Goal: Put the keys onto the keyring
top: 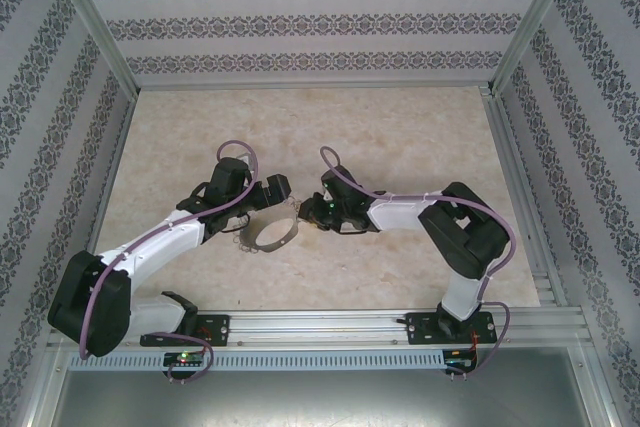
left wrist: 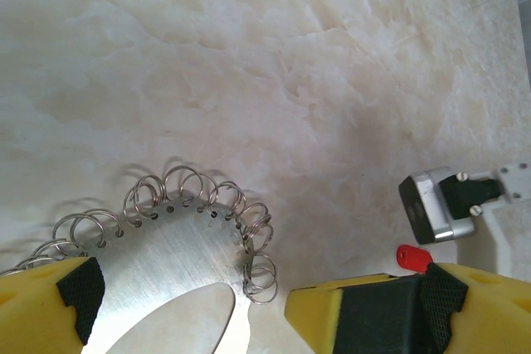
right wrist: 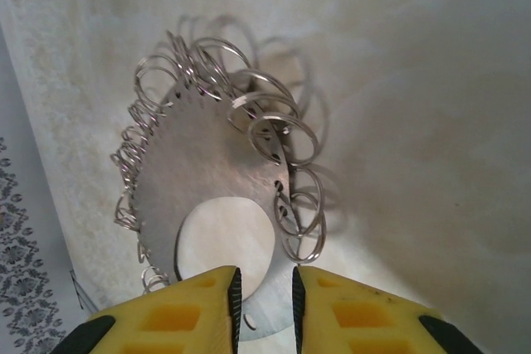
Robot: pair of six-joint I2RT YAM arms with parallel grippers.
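The keyring (top: 268, 235), a flat silver plate with a round hole and a rim fringed with small wire rings, lies on the marble table between both arms. My left gripper (top: 272, 190) is open wide over the keyring (left wrist: 158, 242). Its left finger (left wrist: 50, 304) overlaps the plate and its right finger (left wrist: 365, 317) stands clear of the rim. My right gripper (right wrist: 265, 275) hovers at the near band of the keyring (right wrist: 207, 163), its jaws a narrow gap apart with nothing between the pads. The key's red head (left wrist: 408, 258) peeks out behind my left gripper's right finger; its shank is hidden.
The right arm's silver and black wrist camera (left wrist: 431, 205) sits close above the red head. Metal frame rails (top: 520, 197) and patterned walls (top: 320, 22) bound the marble table (top: 400, 127). The arm bases are bolted to the front rail (top: 330, 325).
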